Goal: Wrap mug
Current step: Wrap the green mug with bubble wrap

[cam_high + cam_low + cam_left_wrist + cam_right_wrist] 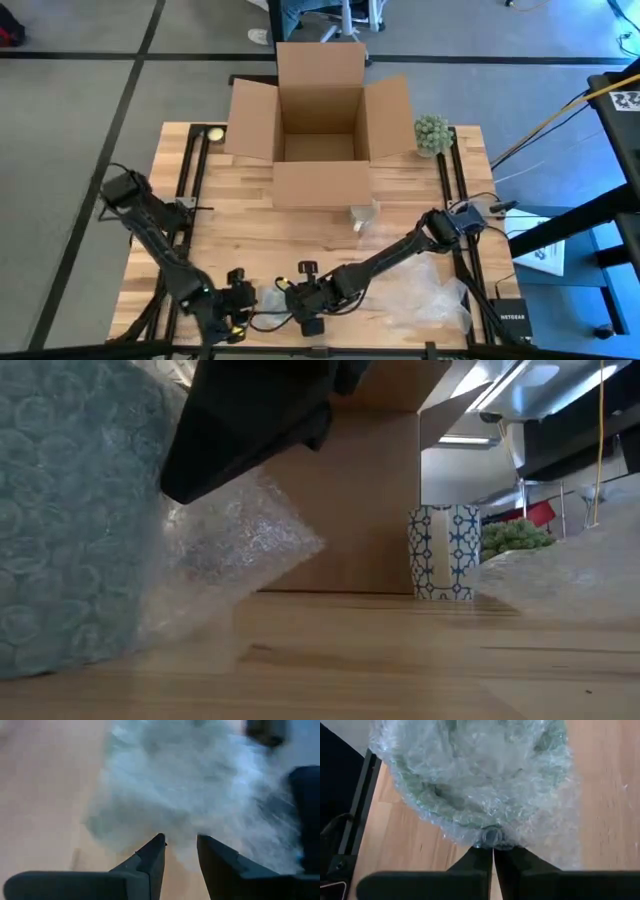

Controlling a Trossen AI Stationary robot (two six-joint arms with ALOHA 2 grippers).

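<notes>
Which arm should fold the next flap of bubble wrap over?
Left, probably. The right hand is pinched shut on the bubble wrap, anchoring it; the left hand is open beside it, holding nothing.

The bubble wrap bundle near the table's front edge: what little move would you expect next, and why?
Probably the left hand closes on the bubble wrap just ahead of its open fingers. The right hand is already shut on the wrap's edge, and the patterned mug stands bare by the box, but the sheet is already around a green item and likely needs folding over.
</notes>
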